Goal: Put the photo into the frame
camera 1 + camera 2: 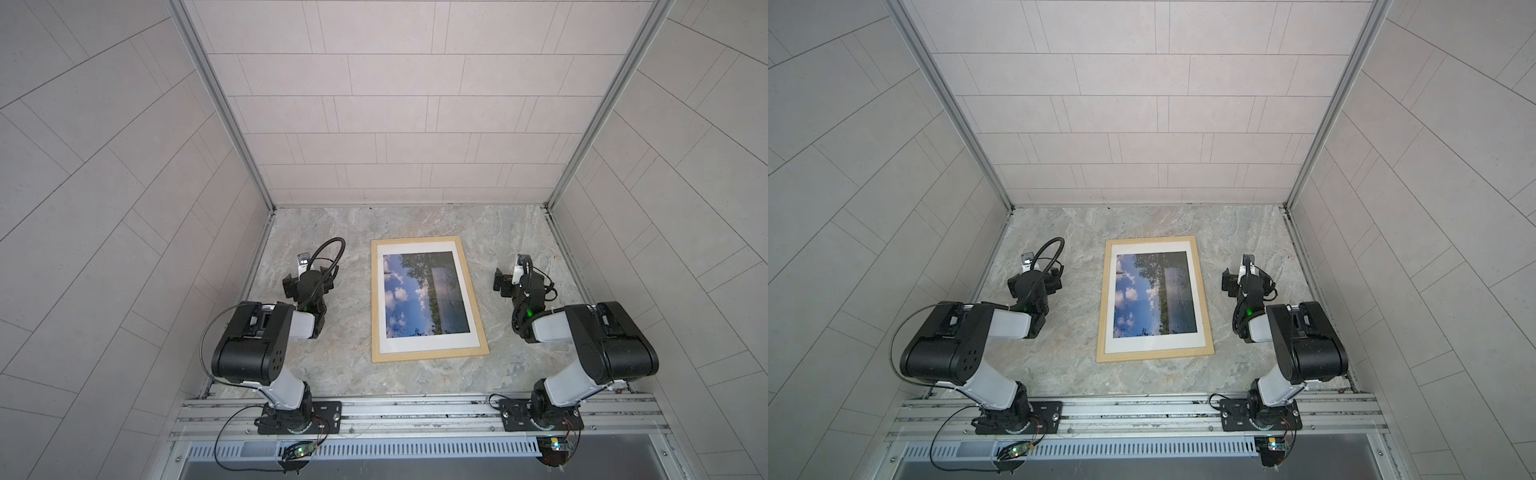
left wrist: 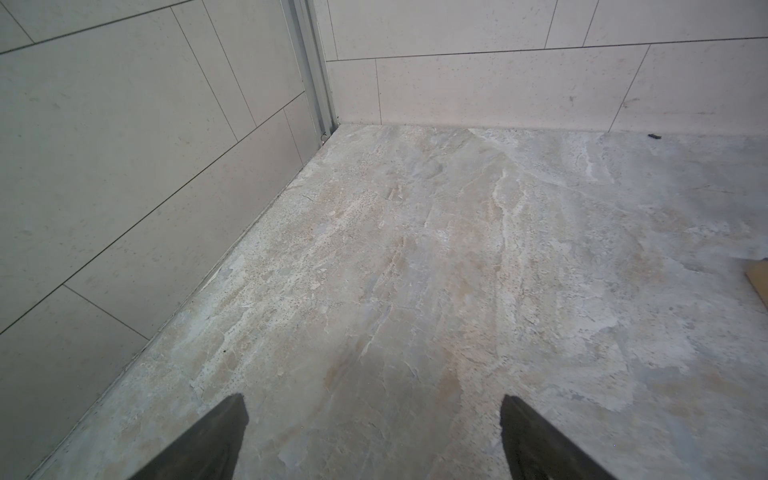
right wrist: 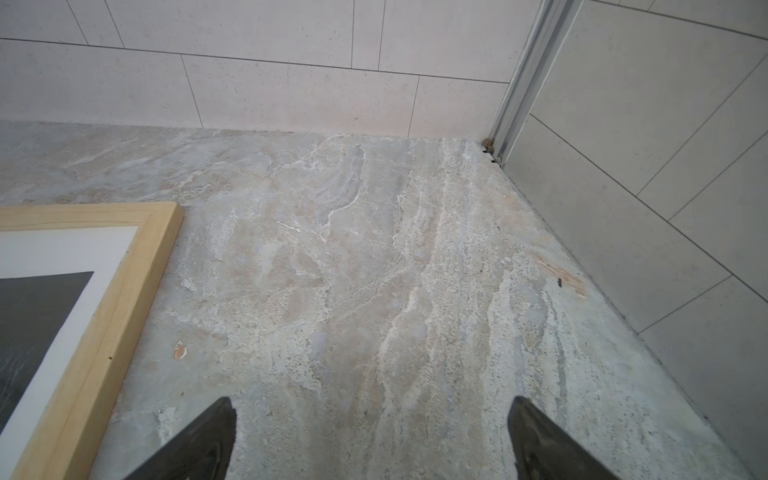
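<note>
Here, sky-and-water photo (image 1: 424,295) face-up

In both top views the left arm (image 1: 249,345) sits folded at lower left, elbow raised. The right arm (image 1: 611,345) mirrors it at lower right. The left gripper (image 2: 372,419) and right gripper (image 3: 372,419) each have their jaws spread wide and empty.
</note>
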Tool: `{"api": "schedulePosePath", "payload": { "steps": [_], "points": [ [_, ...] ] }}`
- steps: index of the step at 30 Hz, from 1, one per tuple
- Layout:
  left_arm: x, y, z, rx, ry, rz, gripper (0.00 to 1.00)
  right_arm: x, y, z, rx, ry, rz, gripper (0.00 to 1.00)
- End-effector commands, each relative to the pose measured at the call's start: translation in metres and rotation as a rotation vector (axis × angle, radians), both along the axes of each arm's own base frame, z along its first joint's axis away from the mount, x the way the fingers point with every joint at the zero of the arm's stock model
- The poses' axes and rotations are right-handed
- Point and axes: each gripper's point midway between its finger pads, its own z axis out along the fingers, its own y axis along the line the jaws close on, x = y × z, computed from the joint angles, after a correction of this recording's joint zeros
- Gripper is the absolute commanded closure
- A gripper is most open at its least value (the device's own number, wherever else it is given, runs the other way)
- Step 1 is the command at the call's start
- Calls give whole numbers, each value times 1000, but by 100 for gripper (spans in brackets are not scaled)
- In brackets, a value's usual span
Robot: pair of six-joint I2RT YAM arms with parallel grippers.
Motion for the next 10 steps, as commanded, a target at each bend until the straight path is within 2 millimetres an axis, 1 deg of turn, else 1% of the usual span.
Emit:
{"api": "schedulePosePath", "payload": {
  "steps": [1,10],
  "points": [
    [-1,2,6,-3,-33,11,0,4,7,-1,-23,17,45,1],
    [-1,2,6,-3,-35,11,0,5,7,-2,-25,22,44,1]
  ]
}}
